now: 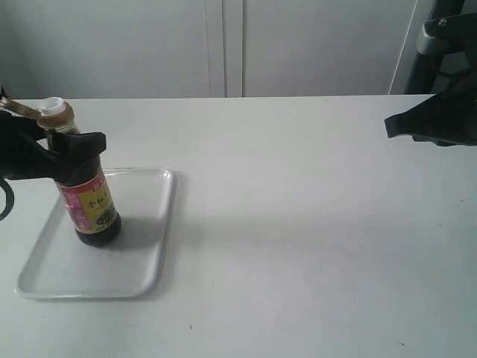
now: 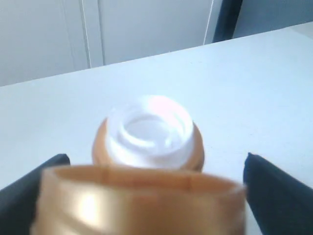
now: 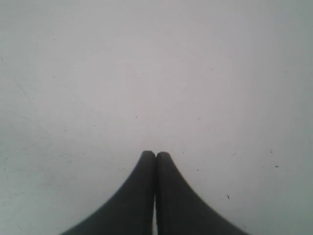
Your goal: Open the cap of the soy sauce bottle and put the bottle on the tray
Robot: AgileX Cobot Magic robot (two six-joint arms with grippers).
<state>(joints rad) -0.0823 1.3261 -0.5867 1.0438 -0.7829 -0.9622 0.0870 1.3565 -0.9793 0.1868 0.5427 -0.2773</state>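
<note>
The soy sauce bottle (image 1: 91,203), dark with a pink-red and yellow label, stands on the left part of the white tray (image 1: 141,261), leaning slightly left. Its orange-brown cap (image 1: 58,113) is flipped open. In the left wrist view the white spout (image 2: 149,129) is bare and the hinged lid (image 2: 137,200) hangs blurred in front of it. My left gripper (image 1: 74,149) is open around the bottle's top, with black fingers (image 2: 274,196) on either side. My right gripper (image 3: 155,155) is shut on nothing above bare table, at the far right (image 1: 389,125).
The white table (image 1: 298,224) stretches between the tray and the right arm. White cabinet doors (image 1: 223,45) line the back. The right half of the tray holds nothing.
</note>
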